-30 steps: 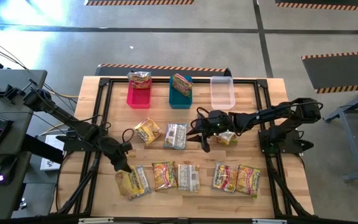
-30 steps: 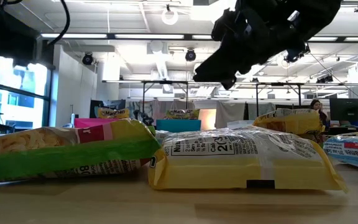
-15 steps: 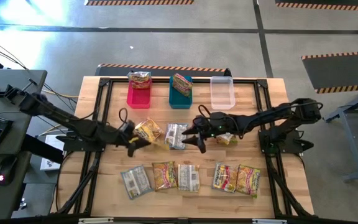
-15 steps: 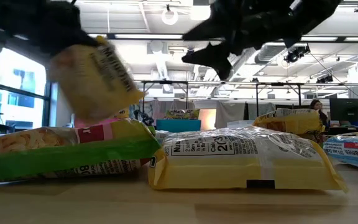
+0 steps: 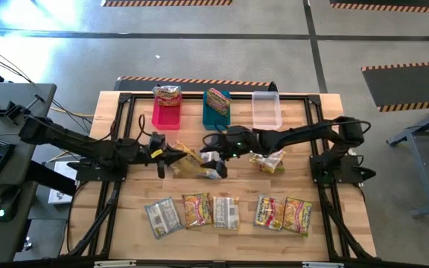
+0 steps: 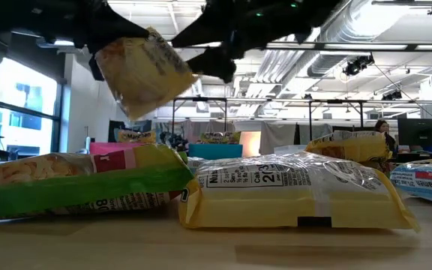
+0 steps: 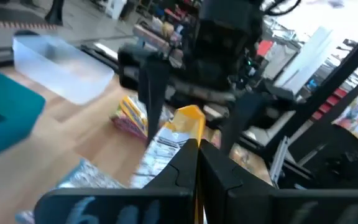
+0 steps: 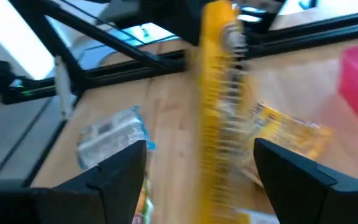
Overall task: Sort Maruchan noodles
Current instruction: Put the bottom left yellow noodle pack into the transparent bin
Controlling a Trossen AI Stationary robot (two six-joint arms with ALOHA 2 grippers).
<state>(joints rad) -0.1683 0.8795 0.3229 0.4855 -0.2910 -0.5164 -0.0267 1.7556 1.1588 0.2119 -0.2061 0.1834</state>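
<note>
Yellow packet [image 5: 187, 158] hangs in the air above mid-tabletop, pinched by the left tool [image 5: 171, 152], fingers pressed together on its edge. In the low view the same packet [image 6: 145, 69] dangles tilted, clear of everything below. The right tool [image 5: 216, 158] sits just at its 3 o'clock side, fingers spread wide around the packet's far end, not yet closed; the right wrist view shows the packet [image 8: 219, 106] edge-on between those fingers. Looks like a hand-over between arms.

Other packets: a silver one [image 5: 210, 160] under the two tools, one [image 5: 268, 160] at 3 o'clock of centre, a row of five along the 6 o'clock edge [image 5: 229, 211]. Pink bin [image 5: 166, 108] and blue bin [image 5: 216, 109] at 12 o'clock each hold a packet; clear bin [image 5: 267, 110] beside them is empty.

Risk: if the left tool lets go before the right one clamps, the packet drops onto the silver one. Crinkly film could slip from a thin edge grip. The two tools are very close, so they could knock together.

Versus a second ago: the left tool was down at the 7 o'clock corner of the row on a packet; it has lifted it to centre. The right tool has moved toward 9 o'clock and spread wider.
</note>
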